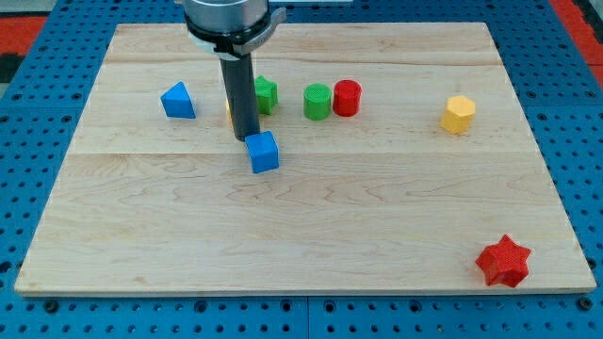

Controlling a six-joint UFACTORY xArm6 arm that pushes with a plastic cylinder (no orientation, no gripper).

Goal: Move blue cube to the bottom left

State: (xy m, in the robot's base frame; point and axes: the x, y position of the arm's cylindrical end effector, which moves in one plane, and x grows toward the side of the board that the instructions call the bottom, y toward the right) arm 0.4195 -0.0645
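The blue cube (264, 152) lies on the wooden board (301, 235), left of the middle. My tip (246, 137) stands just up and left of the cube, touching or nearly touching its upper left corner. The rod rises from there to the view's top. The board's bottom left corner is far down and left of the cube.
A blue triangular block (177, 101) lies at the left. A green block (266, 95) sits just right of the rod, and something yellow-orange is mostly hidden behind it. A green cylinder (317, 102) and a red cylinder (347, 98) stand side by side. A yellow hexagonal block (458, 114) is at the right. A red star (503, 261) is at the bottom right.
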